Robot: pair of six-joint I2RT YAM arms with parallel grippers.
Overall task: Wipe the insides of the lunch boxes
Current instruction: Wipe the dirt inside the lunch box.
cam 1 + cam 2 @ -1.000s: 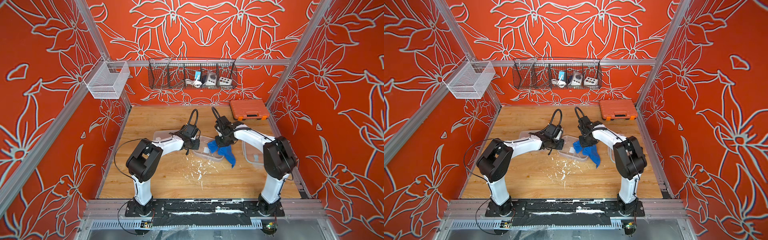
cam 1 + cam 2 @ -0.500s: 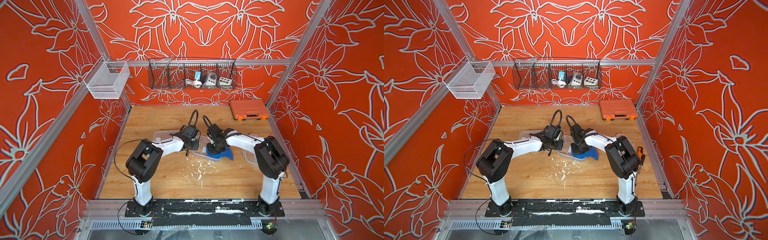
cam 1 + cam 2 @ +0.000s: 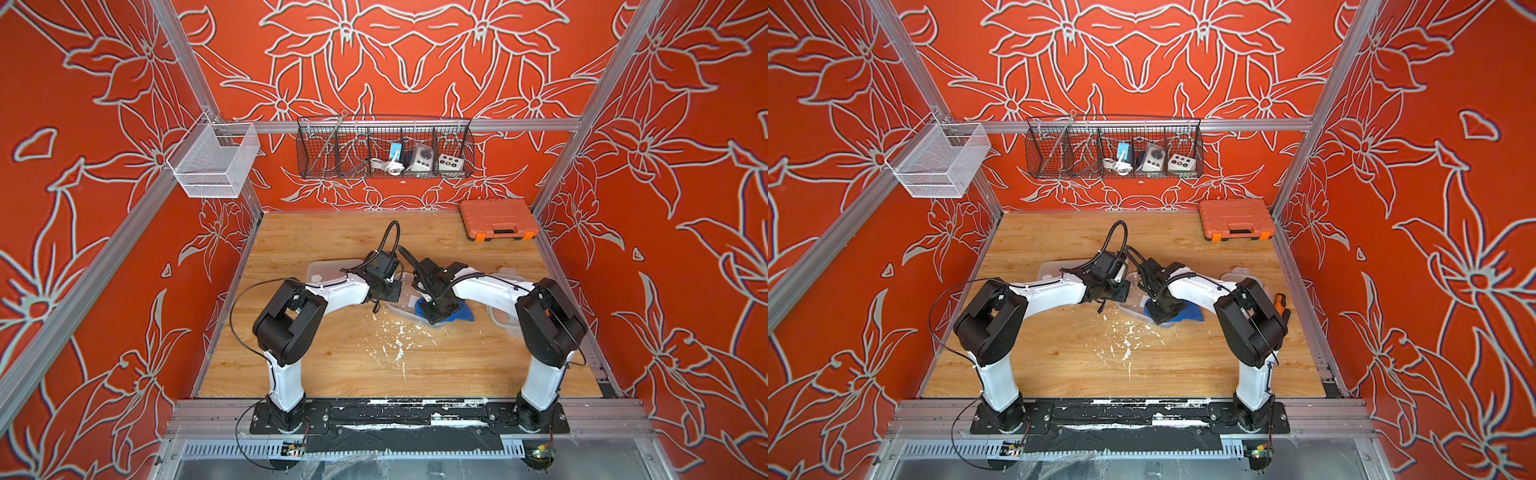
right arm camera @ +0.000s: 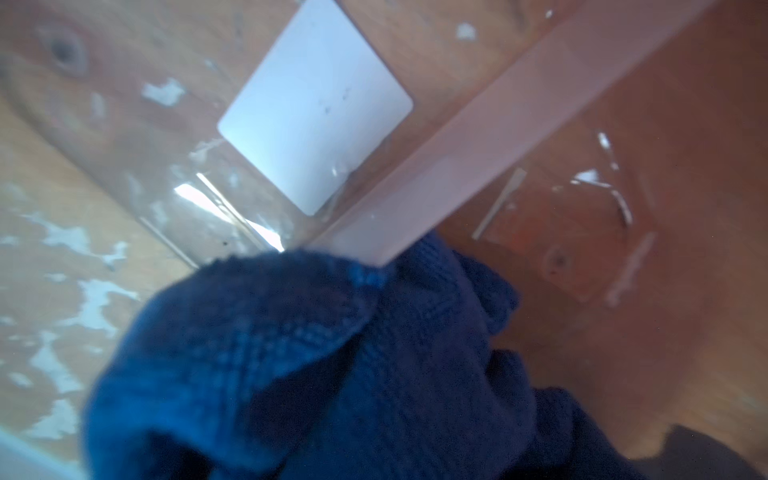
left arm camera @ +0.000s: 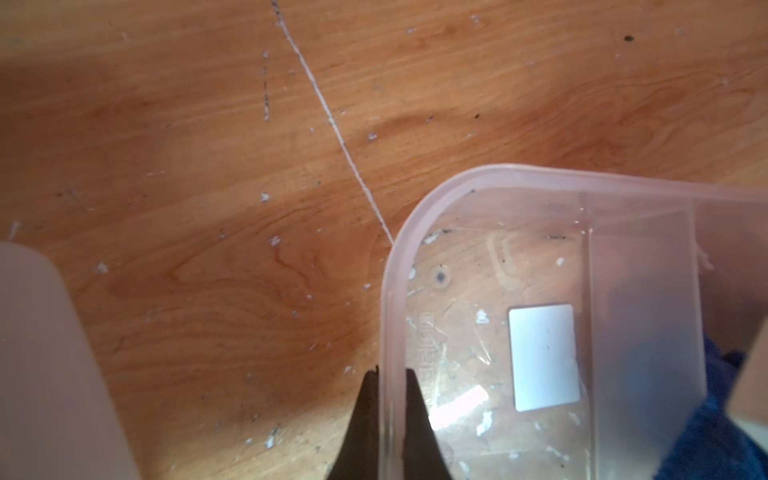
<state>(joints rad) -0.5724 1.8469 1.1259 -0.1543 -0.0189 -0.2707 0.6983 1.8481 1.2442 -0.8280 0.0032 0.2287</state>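
Observation:
A clear divided lunch box (image 3: 402, 306) (image 3: 1128, 306) lies mid-table in both top views. My left gripper (image 5: 391, 378) is shut on its rim (image 5: 519, 170), one finger outside and one inside. A white sticker (image 5: 544, 357) shows on the floor of the box beside the divider (image 4: 478, 153). My right gripper (image 3: 435, 313) reaches down into the box, shut on a blue cloth (image 4: 332, 365) (image 3: 459, 314) that hides its jaws. The cloth presses against the divider's end. A second lunch box (image 3: 1237, 276) sits to the right, mostly hidden behind the right arm.
A translucent lid (image 3: 332, 270) lies left of the held box, under the left arm. White flecks (image 3: 399, 340) litter the wood in front. An orange tool case (image 3: 498, 220) stands at the back right. A screwdriver (image 3: 1281, 303) lies near the right edge.
The right gripper came down and leftward with the cloth, which hung loose a second ago and now lies bunched in the box. The left gripper stayed on the rim.

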